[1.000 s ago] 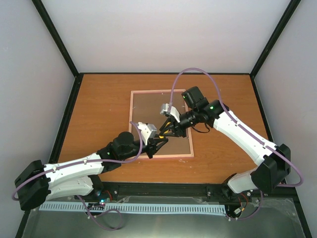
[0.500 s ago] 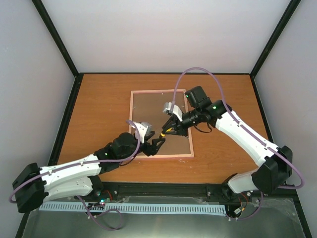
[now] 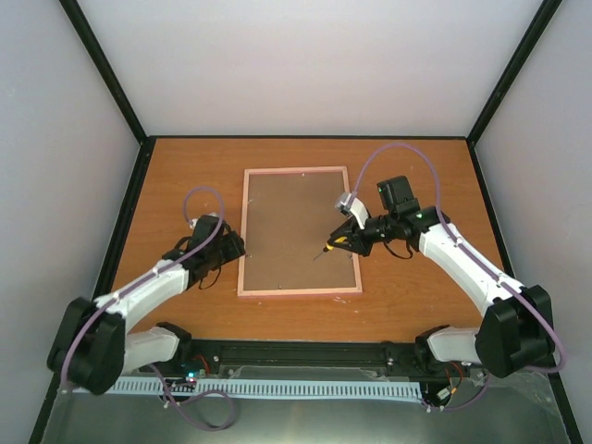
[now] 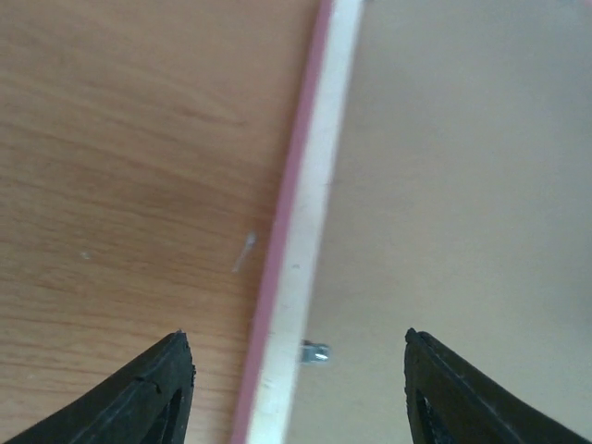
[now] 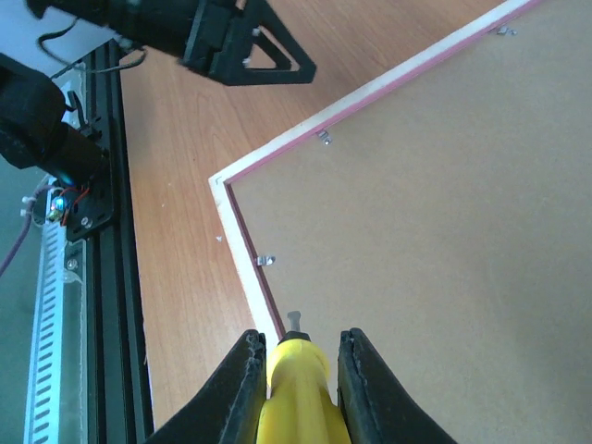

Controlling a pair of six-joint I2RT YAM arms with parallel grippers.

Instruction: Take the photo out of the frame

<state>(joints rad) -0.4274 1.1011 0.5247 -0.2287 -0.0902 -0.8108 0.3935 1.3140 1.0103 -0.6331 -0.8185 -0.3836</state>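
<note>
The frame (image 3: 242,231) lies face down on the table, its thin pink border around a plain brown backing board (image 3: 291,231). The photo is hidden beneath that board. My right gripper (image 3: 344,239) is shut on a yellow-handled screwdriver (image 5: 296,388), whose metal tip (image 3: 319,252) hangs over the board near the frame's lower right. In the right wrist view, the frame's near rail (image 5: 242,254) and a small metal tab (image 5: 265,261) lie just ahead of the tip. My left gripper (image 4: 295,335) stands open, straddling the frame's left rail (image 4: 305,213) above another tab (image 4: 315,352), holding nothing.
A black aluminium rail (image 5: 97,213) runs along the table's near edge, with white cable ducting beside it. Black posts and pale walls enclose the table (image 3: 416,305). Purple cables loop above both arms. More metal tabs (image 5: 324,139) line the frame's inner edge.
The two grippers had met over the frame's lower middle. My left gripper opened and pulled back left to the frame's left rail. My right arm drew back right, keeping the screwdriver.
</note>
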